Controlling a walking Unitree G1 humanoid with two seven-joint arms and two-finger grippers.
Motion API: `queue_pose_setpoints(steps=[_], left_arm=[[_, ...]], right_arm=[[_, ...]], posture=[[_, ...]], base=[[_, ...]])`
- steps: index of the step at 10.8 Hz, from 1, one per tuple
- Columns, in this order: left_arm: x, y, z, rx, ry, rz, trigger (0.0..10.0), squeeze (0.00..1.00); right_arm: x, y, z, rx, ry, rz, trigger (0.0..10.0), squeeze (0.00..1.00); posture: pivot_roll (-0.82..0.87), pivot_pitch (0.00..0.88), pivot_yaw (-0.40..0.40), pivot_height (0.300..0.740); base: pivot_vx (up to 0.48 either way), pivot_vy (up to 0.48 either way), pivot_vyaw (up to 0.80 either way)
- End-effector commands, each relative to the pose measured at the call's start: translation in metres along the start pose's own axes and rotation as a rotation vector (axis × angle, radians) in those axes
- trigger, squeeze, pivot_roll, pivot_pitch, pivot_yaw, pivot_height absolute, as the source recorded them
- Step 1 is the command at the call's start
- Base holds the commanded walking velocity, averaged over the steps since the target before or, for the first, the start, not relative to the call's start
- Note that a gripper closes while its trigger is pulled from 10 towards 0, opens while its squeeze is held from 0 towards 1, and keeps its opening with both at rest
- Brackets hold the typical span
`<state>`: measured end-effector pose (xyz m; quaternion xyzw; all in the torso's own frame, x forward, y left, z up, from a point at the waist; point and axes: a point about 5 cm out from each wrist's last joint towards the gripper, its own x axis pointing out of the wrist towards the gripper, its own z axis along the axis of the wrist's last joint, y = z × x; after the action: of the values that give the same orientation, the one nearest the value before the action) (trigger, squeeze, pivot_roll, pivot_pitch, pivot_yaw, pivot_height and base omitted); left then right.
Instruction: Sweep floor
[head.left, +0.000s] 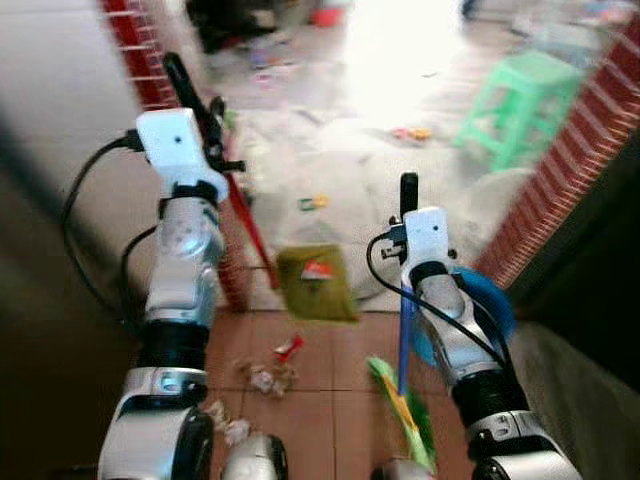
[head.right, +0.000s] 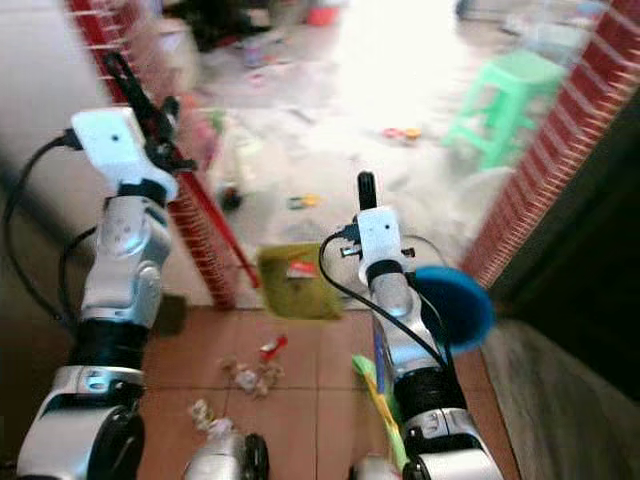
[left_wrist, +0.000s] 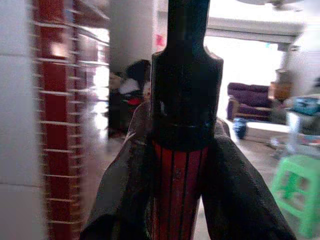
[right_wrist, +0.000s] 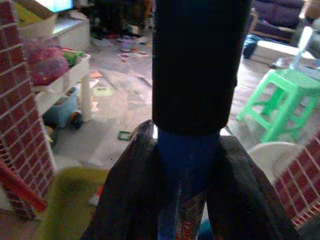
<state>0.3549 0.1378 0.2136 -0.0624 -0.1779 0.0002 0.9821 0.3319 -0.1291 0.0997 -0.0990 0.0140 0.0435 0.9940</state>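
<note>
Left gripper (left_wrist: 182, 165) clamped on the red dustpan handle (left_wrist: 177, 195), fingers (left_wrist: 117, 195) pressed on both sides just below its black end cap. Right gripper (right_wrist: 187, 170) clamped the same way on the blue broom handle (right_wrist: 187, 155), under its black grip.

Outward: the red handle runs down and forward from the raised left gripper (head.left: 210, 125) to the yellow-green dustpan (head.left: 315, 280), which hangs tilted above the tile with one red-and-white scrap sitting in it. Broom handle (head.left: 403, 340) drops near-vertical from the right gripper (head.left: 408, 200) to green bristles (head.left: 405, 410) at the robot's feet, beside a blue round thing (head.left: 480, 310).

Litter: small pile of wrappers (head.left: 265, 375) on the terracotta tiles (head.left: 320, 400) between the arms, more scraps scattered across the pale floor past the brick pillar (head.left: 135, 50), near the green stool (head.left: 520, 100).

Judged mid-task; most litter not collected yet.

Risks: pan is off the floor and tilted, so the scrap could slide out. Bristles are beside the pile, not behind it, so a stroke may scatter wrappers. Head views blurred, so aim is uncertain. Long handles near brick walls could snag.
</note>
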Motion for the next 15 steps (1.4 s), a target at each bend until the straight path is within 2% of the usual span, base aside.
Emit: queue_pose_setpoints(steps=[1,3,6,7,10,15], left_arm=[[0.008,-0.008,0.026,-0.028,-0.095,-0.017,10.0,0.00],[0.014,-0.010,0.036,-0.042,-0.115,0.009,10.0,0.00],[0.024,-0.008,0.061,-0.070,-0.175,0.024,10.0,0.00],[0.025,-0.007,0.065,-0.070,-0.183,0.028,10.0,0.00],[0.025,-0.005,0.067,-0.088,-0.179,0.052,10.0,0.00],[0.026,0.001,0.068,-0.102,-0.182,0.082,10.0,0.00]], right_arm=[[-0.001,0.000,-0.009,-0.032,0.048,0.016,10.0,0.00],[-0.003,0.008,-0.011,-0.040,0.056,0.054,10.0,0.00],[-0.004,0.012,-0.012,-0.052,0.059,0.077,10.0,0.00],[-0.004,0.013,-0.013,-0.052,0.060,0.083,10.0,0.00],[-0.005,0.016,-0.013,-0.065,0.054,0.115,10.0,0.00],[-0.008,0.019,-0.012,-0.063,0.029,0.163,10.0,0.00]], posture=[[-0.12,0.000,0.061,0.740],[-0.12,0.000,0.055,0.740],[-0.11,0.000,0.052,0.740],[-0.11,0.000,0.052,0.740],[-0.11,0.000,0.047,0.740],[-0.12,0.000,0.047,0.740]], base=[[0.000,0.000,-0.46],[0.000,-0.454,0.00],[0.000,-0.401,-0.72],[0.000,-0.322,0.00],[0.000,-0.321,0.00],[0.000,0.000,0.00]])
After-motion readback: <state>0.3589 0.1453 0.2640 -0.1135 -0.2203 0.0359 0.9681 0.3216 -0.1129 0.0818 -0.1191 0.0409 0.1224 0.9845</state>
